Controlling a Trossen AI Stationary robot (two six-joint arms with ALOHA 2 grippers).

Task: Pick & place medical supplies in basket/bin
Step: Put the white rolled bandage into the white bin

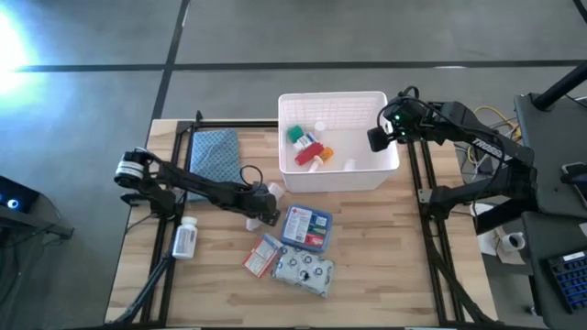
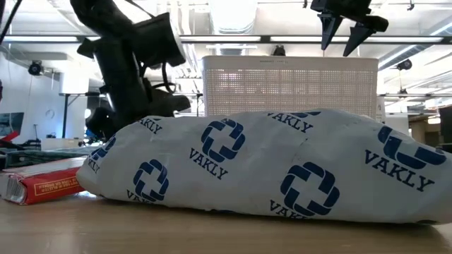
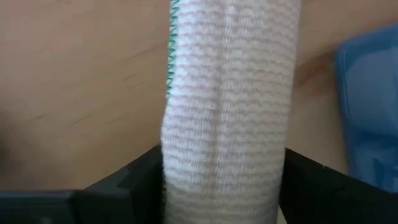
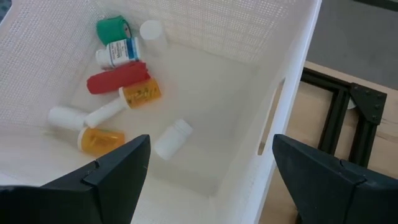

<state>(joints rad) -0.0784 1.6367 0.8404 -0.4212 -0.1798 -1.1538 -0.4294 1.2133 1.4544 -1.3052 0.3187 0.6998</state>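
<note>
Pick step in hand, by judgement: left gripper (image 1: 261,217) low on the wooden table, fingers (image 3: 130,183) pinching a white knitted bandage roll with green stitched edge (image 3: 227,106), just beside the flat blue-and-white box (image 1: 305,227); next move calls for lifting clear and carrying over the rim of the large white lattice-walled plastic tub (image 1: 367,174). Right gripper (image 4: 208,174) spread wide and empty above that tub; inside, orange vials, a red tube and a green roll (image 4: 111,29); white pill bottle (image 1: 185,239), red-and-white packet (image 1: 261,256) and silvery patterned pouch (image 1: 307,270) not yet binned.

Left arm stretched low across the table, left gripper (image 1: 261,210) clamped on a white bandage roll (image 3: 227,112) between its fingers, right arm raised, right gripper (image 4: 208,180) fingers spread apart
</note>
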